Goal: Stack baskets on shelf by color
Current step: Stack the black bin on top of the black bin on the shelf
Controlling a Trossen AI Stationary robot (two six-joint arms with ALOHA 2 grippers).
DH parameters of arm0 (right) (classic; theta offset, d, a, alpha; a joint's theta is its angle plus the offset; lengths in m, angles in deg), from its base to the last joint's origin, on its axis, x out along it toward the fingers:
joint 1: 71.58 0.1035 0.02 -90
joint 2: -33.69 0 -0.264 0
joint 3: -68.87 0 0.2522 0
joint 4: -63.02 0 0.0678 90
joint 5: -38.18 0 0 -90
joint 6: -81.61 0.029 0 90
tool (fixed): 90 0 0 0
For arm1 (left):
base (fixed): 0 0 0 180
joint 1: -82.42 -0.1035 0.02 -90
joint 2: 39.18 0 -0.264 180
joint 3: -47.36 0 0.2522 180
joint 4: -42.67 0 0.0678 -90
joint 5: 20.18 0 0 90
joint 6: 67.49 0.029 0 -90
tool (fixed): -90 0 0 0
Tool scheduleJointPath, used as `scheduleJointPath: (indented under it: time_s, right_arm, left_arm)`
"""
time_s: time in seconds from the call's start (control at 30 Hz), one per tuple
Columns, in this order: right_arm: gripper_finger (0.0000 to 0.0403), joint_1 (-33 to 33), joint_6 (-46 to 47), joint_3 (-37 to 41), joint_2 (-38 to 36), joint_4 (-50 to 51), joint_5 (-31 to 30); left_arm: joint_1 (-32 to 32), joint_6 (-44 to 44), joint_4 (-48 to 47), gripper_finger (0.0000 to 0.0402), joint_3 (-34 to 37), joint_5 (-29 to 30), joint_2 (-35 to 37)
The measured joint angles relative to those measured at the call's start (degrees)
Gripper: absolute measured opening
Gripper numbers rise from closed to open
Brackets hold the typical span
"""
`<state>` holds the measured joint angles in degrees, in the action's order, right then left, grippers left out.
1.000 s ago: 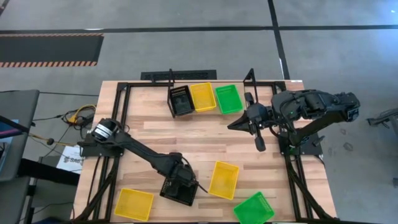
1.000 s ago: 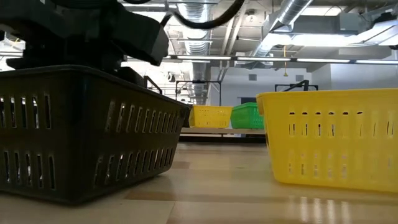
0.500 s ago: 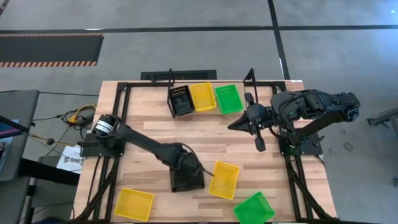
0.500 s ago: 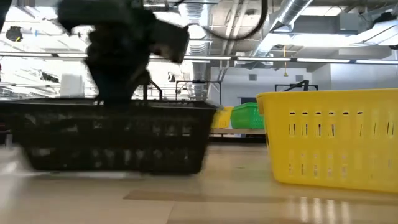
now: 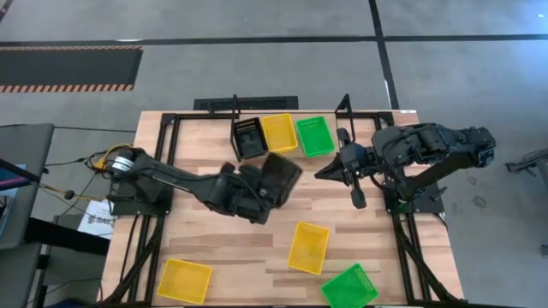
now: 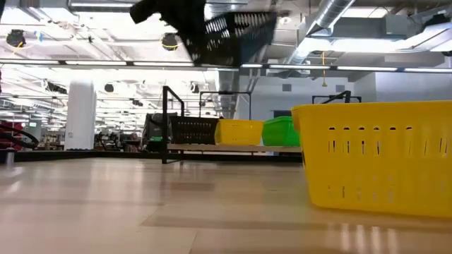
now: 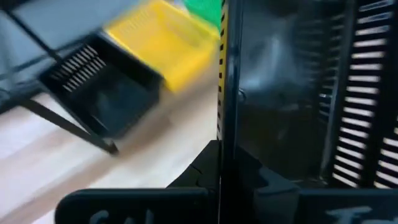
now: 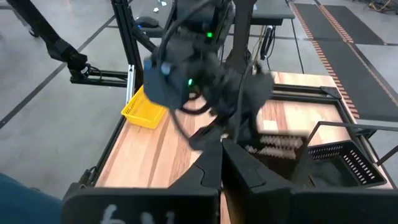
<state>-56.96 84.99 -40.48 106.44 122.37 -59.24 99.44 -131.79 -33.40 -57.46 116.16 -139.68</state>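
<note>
A black basket [image 5: 279, 175] hangs tilted over the middle of the table, with my left gripper [image 5: 259, 192] shut on it. It shows high up in the low view [image 6: 233, 29]. On the shelf [image 5: 235, 115] at the far edge stand a black basket [image 5: 248, 138], a yellow basket [image 5: 279, 133] and a green basket [image 5: 314, 135] side by side. My right gripper [image 5: 324, 172] hovers shut beside the shelf's right end, holding nothing. My left gripper pinches one side wall of the black basket at its rim [image 7: 222, 106], one finger on each face of the wall. The basket is lifted clear of the table and tipped on its side, its slotted wall [image 7: 348, 93] close before the wrist camera.
On the near half of the table lie a yellow basket [image 5: 308, 246], another yellow basket [image 5: 184, 281] at the near left, and a green basket [image 5: 349, 287] at the near right. The black base frames run along both table sides.
My left gripper has shut on the black basket near the table's near edge, then risen and swung toward the far edge and the shelf while rolling its wrist. The basket has left the table and tipped from upright onto its side.
</note>
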Motion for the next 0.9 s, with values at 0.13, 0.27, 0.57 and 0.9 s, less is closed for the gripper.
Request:
scheduleJointPath:
  time_s: [0.13, 0.27, 0.57, 0.9]
  right_arm:
    - [0.0026, 0.0, 0.0, 0.0, 0.0, 1.0, 0.0]
    - [0.0026, 0.0, -0.8, 0.0, -0.2, 1.0, 0.0]
    - [0.0026, -0.4, -7.2, 0.0, -5.2, 0.7, -10.1]
    - [0.0026, -3.2, -9.8, 0.0, -10.1, 0.7, -11.0]
  left_arm:
    - [0.0, -6.7, -3.8, 0.0, 0.0, 5.0, 2.0]
    - [-0.4, -15.6, -13.5, 0.0, 0.0, 4.5, 3.0]
    - [-1.1, -35.1, -26.5, 0.0, 0.1, 4.8, 6.0]
    - [-13.7, -25.4, -12.4, 0.0, 0.1, -3.2, 16.6]
